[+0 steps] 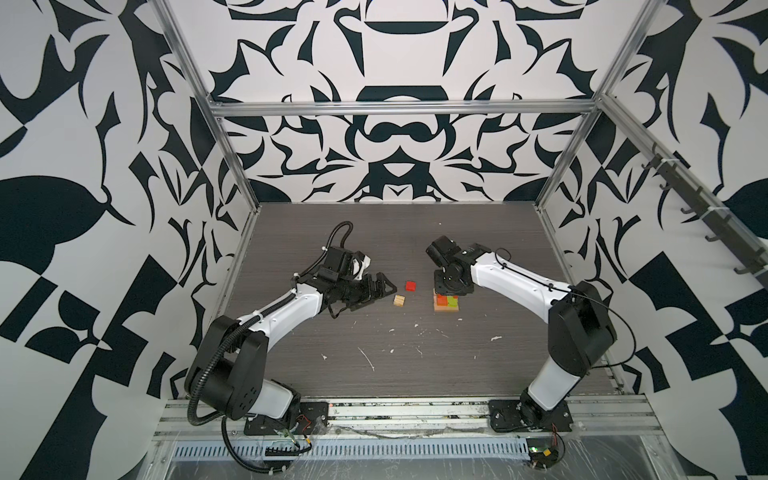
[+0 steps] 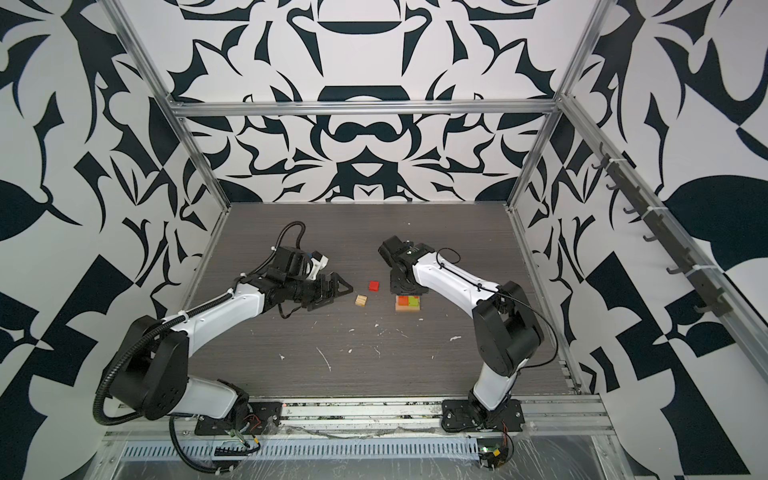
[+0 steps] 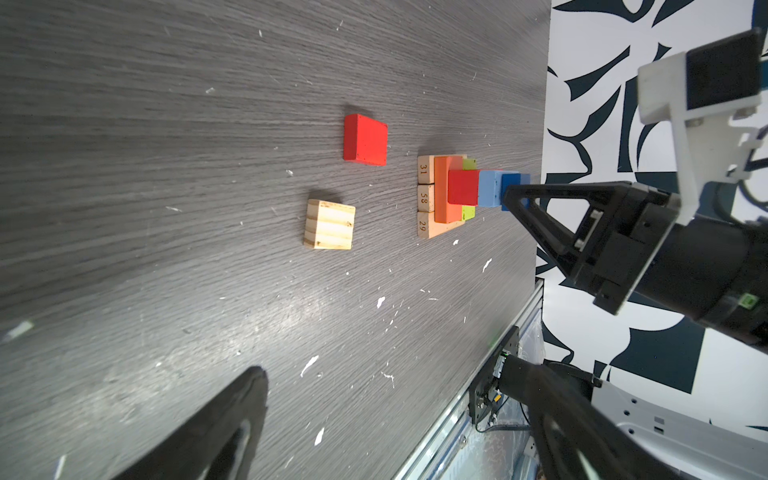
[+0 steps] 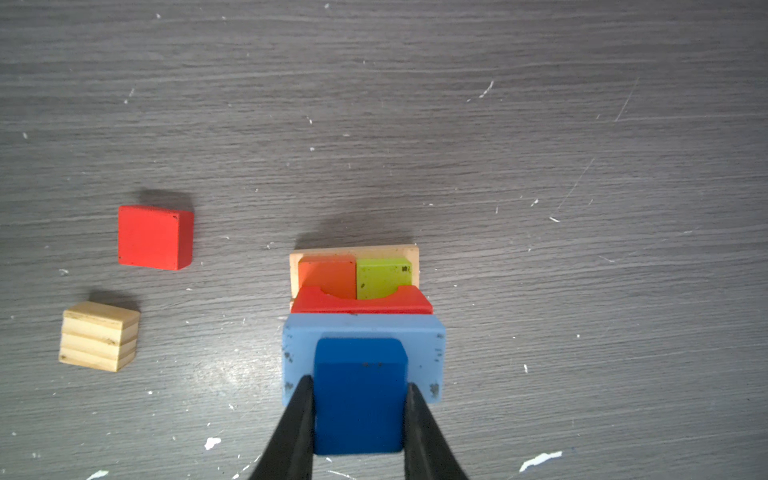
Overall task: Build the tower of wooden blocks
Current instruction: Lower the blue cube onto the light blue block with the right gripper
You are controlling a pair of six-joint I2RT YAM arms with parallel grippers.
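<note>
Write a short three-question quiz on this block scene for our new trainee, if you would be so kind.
1. True or false: the right gripper is shut on the dark blue block.
2. How many blocks lie loose on the table, apart from the tower? A one, B two, C four.
3. Fill in: directly under the dark blue block is the ____.
Key: 1 true; 2 B, the red block and the tan block; 3 light blue block.

White-shelled, black-jointed left arm (image 1: 286,309) with ribbed black conduit (image 1: 190,409) — right arm (image 1: 515,282) alike, thin black cable (image 1: 633,336)
</note>
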